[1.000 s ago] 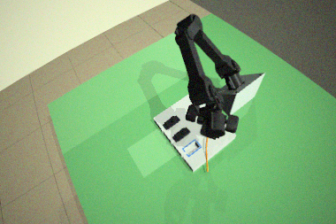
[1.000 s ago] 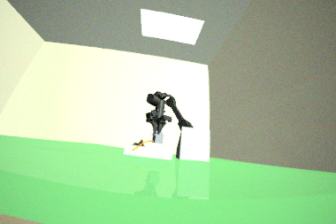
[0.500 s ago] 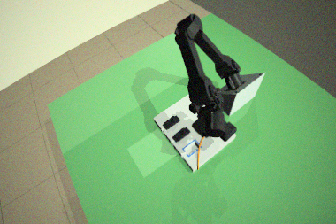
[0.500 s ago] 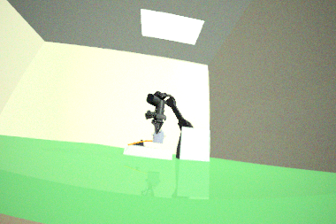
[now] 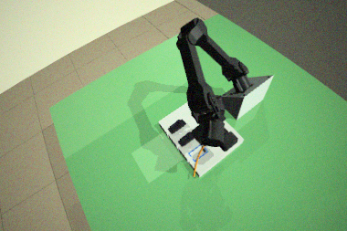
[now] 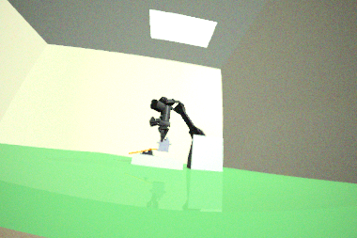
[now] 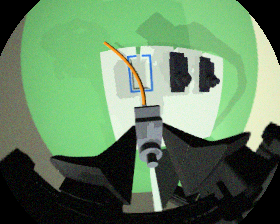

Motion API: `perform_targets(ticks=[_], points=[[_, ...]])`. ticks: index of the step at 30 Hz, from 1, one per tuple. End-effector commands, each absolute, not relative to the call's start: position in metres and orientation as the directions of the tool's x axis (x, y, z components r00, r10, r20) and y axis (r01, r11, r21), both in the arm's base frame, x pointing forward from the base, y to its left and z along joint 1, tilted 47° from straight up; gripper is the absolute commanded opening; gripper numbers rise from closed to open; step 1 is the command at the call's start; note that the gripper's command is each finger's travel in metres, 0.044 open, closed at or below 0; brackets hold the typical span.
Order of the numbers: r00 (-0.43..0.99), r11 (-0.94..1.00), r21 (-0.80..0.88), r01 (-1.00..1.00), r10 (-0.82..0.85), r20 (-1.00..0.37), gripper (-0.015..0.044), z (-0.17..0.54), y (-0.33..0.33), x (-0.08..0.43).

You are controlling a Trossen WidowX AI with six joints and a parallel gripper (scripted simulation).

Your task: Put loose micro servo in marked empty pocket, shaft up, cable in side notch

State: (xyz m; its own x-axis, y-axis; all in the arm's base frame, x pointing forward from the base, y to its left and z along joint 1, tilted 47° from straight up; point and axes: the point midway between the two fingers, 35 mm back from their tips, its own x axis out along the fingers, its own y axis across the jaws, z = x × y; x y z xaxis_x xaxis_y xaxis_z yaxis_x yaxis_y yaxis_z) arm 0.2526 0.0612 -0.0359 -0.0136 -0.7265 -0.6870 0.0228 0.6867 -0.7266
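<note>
While the gripper (image 7: 151, 141) is pinching the micro servo (image 7: 149, 137) just short of the blue-marked pocket (image 7: 140, 74), its orange cable (image 7: 127, 63) is risking missing the notch, tilting 1 ear.

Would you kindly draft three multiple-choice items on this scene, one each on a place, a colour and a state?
1. Where is the servo?
A. seated in the marked pocket
B. between the gripper's fingers, above the deck
C. lying on the green mat

2. What colour is the servo's cable?
A. orange
B. red
C. white

3. What is the state of the marked pocket?
A. filled by a dark servo
B. covered by a lid
C. empty

Answers:
1 B: the wrist view shows the gripper shut on the servo, with the deck farther off below.
2 A: the thin curved line from the servo is orange in the wrist and top views.
3 C: inside the blue outline only grey floor shows, while the two other pockets hold dark servos.
</note>
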Motion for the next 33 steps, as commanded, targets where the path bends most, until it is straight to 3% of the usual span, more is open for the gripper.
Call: perform_targets(ticks=[1,19,33], points=[[-0.007,0.686,-0.727,0.020,-0.727,-0.686,0.0000,-0.035,0.062,0.267],[-0.004,0.685,-0.728,0.027,-0.728,-0.686,0.0000,-0.033,0.060,0.336],[-0.003,0.685,-0.728,0.027,-0.728,-0.685,0.0000,-0.043,0.049,0.339]])
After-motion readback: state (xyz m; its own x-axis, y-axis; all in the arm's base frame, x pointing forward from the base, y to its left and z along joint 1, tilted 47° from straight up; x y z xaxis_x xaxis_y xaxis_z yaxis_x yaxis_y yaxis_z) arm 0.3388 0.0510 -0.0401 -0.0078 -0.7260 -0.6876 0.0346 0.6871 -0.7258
